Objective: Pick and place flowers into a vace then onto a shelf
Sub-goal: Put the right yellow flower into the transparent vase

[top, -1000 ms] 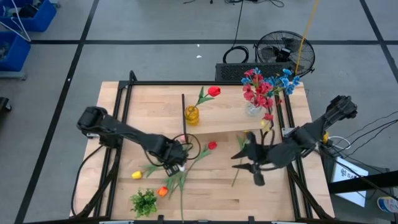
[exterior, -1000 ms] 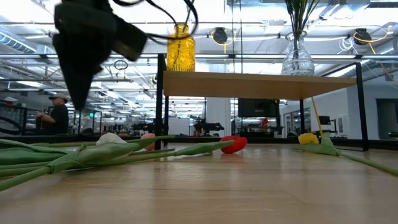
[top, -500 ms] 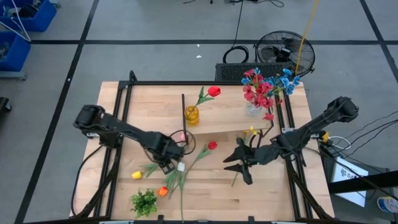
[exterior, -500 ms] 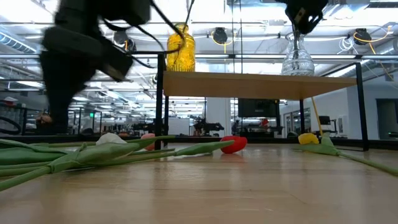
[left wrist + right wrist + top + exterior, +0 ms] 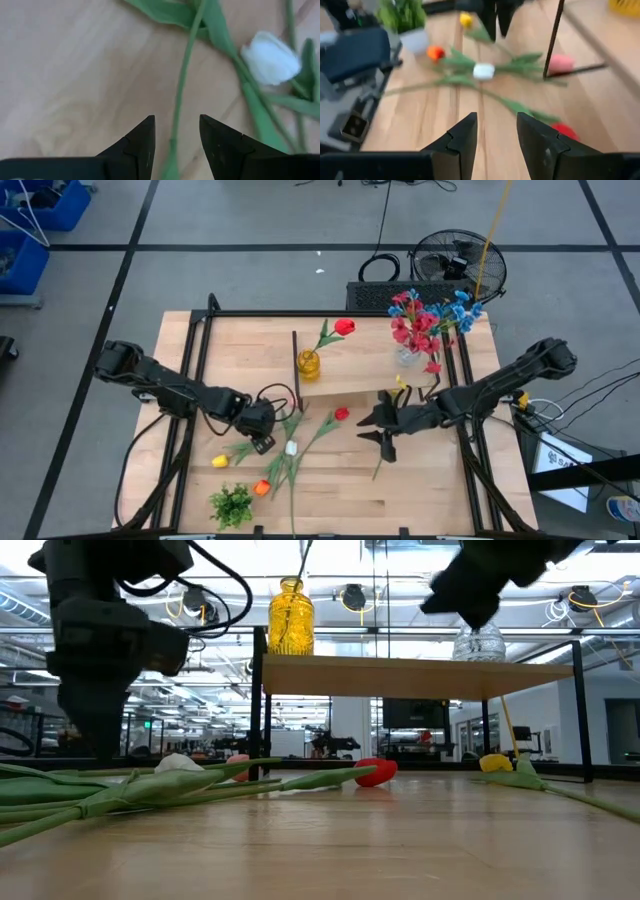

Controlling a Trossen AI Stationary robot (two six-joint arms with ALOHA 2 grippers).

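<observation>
Green stem (image 5: 181, 90) lies between the open left claw's (image 5: 176, 134) fingertips.

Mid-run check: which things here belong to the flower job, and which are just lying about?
Job:
loose tulips on the tabletop, e.g. white tulip
small yellow glass vase
clear glass vase with red and blue flowers
raised light-wood shelf

Lying about:
short green leafy clump
black floor fan

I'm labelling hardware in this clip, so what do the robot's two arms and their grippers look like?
Both arms are dark, near-black, built of slim links with chunky rounded joints. The left gripper and the right gripper each end in two matte black fingers tapering to pointed tips. Thin black cables loop loosely beside the left arm's wrist. I can make out no markings or labels on either.
</observation>
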